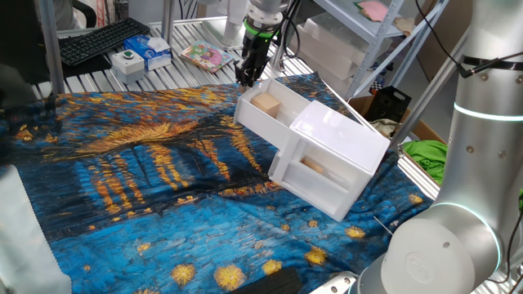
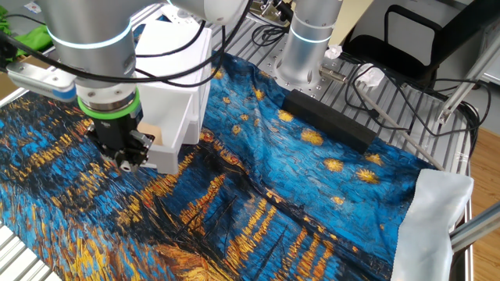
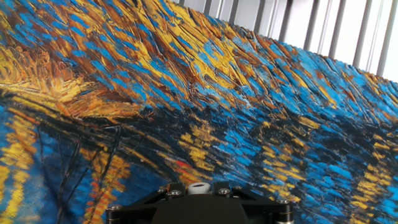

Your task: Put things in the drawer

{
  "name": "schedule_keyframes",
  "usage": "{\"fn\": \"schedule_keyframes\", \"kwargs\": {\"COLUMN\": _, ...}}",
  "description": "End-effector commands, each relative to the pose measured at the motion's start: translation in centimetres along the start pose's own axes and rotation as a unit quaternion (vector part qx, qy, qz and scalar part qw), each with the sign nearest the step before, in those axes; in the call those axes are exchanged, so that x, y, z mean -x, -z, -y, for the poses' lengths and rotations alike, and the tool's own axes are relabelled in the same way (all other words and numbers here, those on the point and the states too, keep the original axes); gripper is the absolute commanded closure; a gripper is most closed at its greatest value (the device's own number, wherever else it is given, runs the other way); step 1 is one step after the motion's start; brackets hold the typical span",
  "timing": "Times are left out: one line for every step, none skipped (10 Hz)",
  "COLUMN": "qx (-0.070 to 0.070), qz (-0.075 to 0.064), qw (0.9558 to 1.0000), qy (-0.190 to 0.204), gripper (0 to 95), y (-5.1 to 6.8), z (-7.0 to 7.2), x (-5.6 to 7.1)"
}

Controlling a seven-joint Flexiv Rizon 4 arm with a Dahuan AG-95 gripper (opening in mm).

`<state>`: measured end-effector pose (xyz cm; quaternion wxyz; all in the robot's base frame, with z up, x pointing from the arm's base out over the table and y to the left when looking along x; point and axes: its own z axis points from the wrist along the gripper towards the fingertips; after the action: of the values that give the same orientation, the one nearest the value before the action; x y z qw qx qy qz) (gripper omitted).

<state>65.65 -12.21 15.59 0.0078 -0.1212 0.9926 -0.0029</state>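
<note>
The white drawer (image 1: 252, 117) is slid out of the top of the white cabinet (image 1: 339, 135), and the tan wooden block (image 1: 265, 102) lies inside it. My gripper (image 1: 246, 78) hangs just outside the drawer's front end, tips down well above the painted cloth, fingers together and holding nothing. In the other fixed view the gripper (image 2: 126, 160) is right in front of the drawer (image 2: 168, 152), with the block (image 2: 149, 134) just behind it. The hand view shows only cloth, the slatted table and part of the hand; the fingers are out of view there.
The lower drawer (image 1: 315, 167) is also partly out. Behind the cloth are a keyboard (image 1: 102, 39), a blue box (image 1: 151, 49) and a picture book (image 1: 206, 55). My own arm stands at the right. A black bar (image 2: 328, 119) lies on the cloth.
</note>
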Motion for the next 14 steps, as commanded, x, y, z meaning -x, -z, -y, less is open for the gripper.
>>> {"fn": "schedule_keyframes", "kwargs": {"qx": -0.001, "qz": 0.003, "qw": 1.0000, "qy": 0.000, "gripper": 95.0, "y": -0.1, "z": 0.0, "x": -0.3}}
{"fn": "schedule_keyframes", "kwargs": {"qx": 0.000, "qz": 0.004, "qw": 1.0000, "qy": 0.000, "gripper": 95.0, "y": -0.2, "z": 0.0, "x": -0.7}}
{"fn": "schedule_keyframes", "kwargs": {"qx": 0.002, "qz": 0.005, "qw": 1.0000, "qy": 0.000, "gripper": 95.0, "y": -0.4, "z": 0.1, "x": -1.0}}
{"fn": "schedule_keyframes", "kwargs": {"qx": 0.002, "qz": 0.005, "qw": 1.0000, "qy": 0.000, "gripper": 95.0, "y": -0.4, "z": 0.1, "x": -1.1}}
{"fn": "schedule_keyframes", "kwargs": {"qx": 0.004, "qz": 0.007, "qw": 1.0000, "qy": 0.000, "gripper": 95.0, "y": -0.5, "z": 0.2, "x": -1.7}}
{"fn": "schedule_keyframes", "kwargs": {"qx": 0.005, "qz": 0.007, "qw": 1.0000, "qy": 0.000, "gripper": 95.0, "y": -0.5, "z": 0.1, "x": -1.9}}
{"fn": "schedule_keyframes", "kwargs": {"qx": 0.005, "qz": 0.008, "qw": 1.0000, "qy": 0.000, "gripper": 95.0, "y": -0.5, "z": 0.1, "x": -2.3}}
{"fn": "schedule_keyframes", "kwargs": {"qx": 0.006, "qz": 0.007, "qw": 1.0000, "qy": 0.000, "gripper": 95.0, "y": -0.4, "z": 0.1, "x": -2.5}}
{"fn": "schedule_keyframes", "kwargs": {"qx": 0.006, "qz": 0.007, "qw": 1.0000, "qy": 0.000, "gripper": 95.0, "y": -0.4, "z": 0.0, "x": -2.7}}
{"fn": "schedule_keyframes", "kwargs": {"qx": 0.007, "qz": 0.009, "qw": 0.9999, "qy": 0.000, "gripper": 95.0, "y": -0.4, "z": -0.1, "x": -2.8}}
{"fn": "schedule_keyframes", "kwargs": {"qx": 0.007, "qz": 0.010, "qw": 0.9999, "qy": 0.000, "gripper": 95.0, "y": -0.4, "z": -0.1, "x": -2.9}}
{"fn": "schedule_keyframes", "kwargs": {"qx": 0.007, "qz": 0.010, "qw": 0.9999, "qy": 0.000, "gripper": 95.0, "y": -0.3, "z": -0.1, "x": -3.2}}
{"fn": "schedule_keyframes", "kwargs": {"qx": 0.007, "qz": 0.011, "qw": 0.9999, "qy": 0.000, "gripper": 95.0, "y": -0.3, "z": -0.1, "x": -3.4}}
{"fn": "schedule_keyframes", "kwargs": {"qx": 0.007, "qz": 0.012, "qw": 0.9999, "qy": 0.000, "gripper": 95.0, "y": -0.3, "z": -0.2, "x": -3.6}}
